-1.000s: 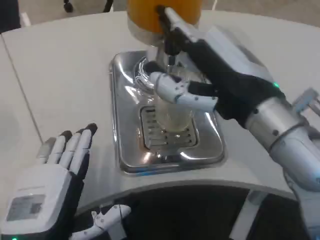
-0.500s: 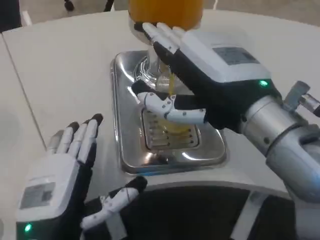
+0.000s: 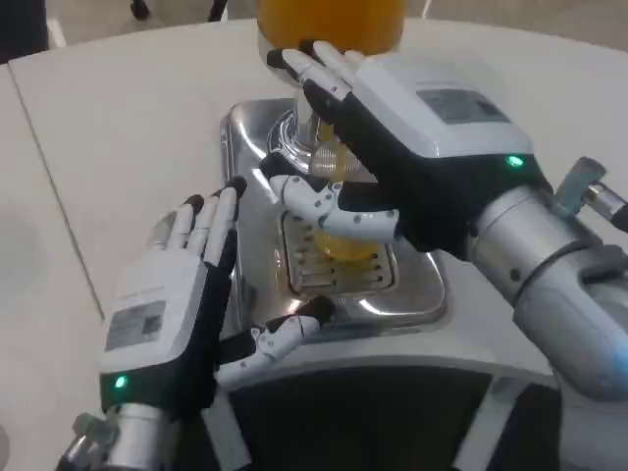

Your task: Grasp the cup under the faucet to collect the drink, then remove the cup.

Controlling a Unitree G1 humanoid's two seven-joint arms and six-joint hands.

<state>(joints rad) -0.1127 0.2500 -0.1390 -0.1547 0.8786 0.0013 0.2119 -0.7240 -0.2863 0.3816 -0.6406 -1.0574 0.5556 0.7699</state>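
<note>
Right hand (image 3: pixel 412 147) above the cup (image 3: pixel 345 235) on the tray (image 3: pixel 412 294) — left hand (image 3: pixel 172 304) spread at its edge.

looks like a robot test bench or demo lab: bare white table (image 3: pixel 118 128), a drink dispenser with an orange tank (image 3: pixel 329 20) standing on a shiny steel drip tray (image 3: pixel 412 285) with a slotted grate (image 3: pixel 339 270).

Left hand (image 3: pixel 162 319) label, right hand (image 3: pixel 412 128) label (both unreadable)
</note>
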